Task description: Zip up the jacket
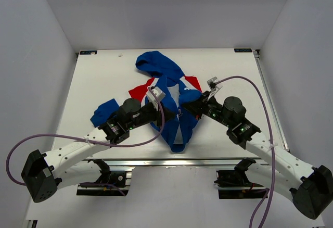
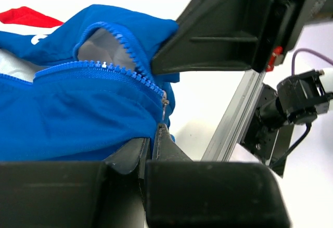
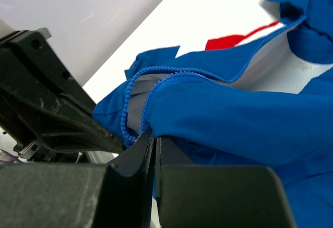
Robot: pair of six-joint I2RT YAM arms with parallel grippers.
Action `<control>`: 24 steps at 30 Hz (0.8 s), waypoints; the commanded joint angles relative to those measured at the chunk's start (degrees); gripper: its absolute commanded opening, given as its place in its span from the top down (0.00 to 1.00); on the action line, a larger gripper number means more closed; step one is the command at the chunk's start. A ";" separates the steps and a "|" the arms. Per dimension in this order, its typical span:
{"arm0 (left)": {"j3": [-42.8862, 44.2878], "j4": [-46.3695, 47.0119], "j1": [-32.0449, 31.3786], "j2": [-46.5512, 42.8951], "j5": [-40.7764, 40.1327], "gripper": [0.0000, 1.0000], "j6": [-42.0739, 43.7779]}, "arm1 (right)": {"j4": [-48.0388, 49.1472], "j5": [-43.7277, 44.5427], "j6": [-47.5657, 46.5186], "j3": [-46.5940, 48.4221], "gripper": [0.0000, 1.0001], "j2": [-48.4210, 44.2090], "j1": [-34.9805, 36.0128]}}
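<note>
The royal-blue jacket point(image 1: 167, 85) lies in the middle of the table, hood at the far end, red panels at the chest. Its front is open, the two rows of zip teeth point(image 2: 104, 67) spread apart. The zip slider point(image 2: 164, 100) sits near the hem. My left gripper point(image 1: 174, 114) is shut, with the slider's pull hanging down into its fingertips point(image 2: 162, 134). My right gripper point(image 1: 185, 108) is shut on the blue fabric point(image 3: 234, 118) beside the zip near the hem, in the right wrist view point(image 3: 155, 134). The two grippers are close together, facing each other.
One blue sleeve point(image 1: 104, 111) lies out to the left. The aluminium rail point(image 2: 234, 118) runs along the table's near edge just beyond the hem. Purple cables point(image 1: 250, 82) loop over both arms. White walls enclose the table.
</note>
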 commanded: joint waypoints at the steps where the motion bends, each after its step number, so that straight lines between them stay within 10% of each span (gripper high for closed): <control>1: 0.32 -3.32 -0.21 -0.55 5.25 1.00 1.97 | -1.60 2.67 -1.23 5.33 1.00 0.85 -0.49; 14: 1.20 -12.72 -0.30 1.03 -2.65 1.00 2.15 | -10.83 0.12 -1.31 10.87 1.00 1.03 -1.10; 24: 1.20 -12.46 -0.30 1.91 6.23 1.00 3.03 | -10.58 -3.99 -1.31 11.13 1.00 2.44 -2.42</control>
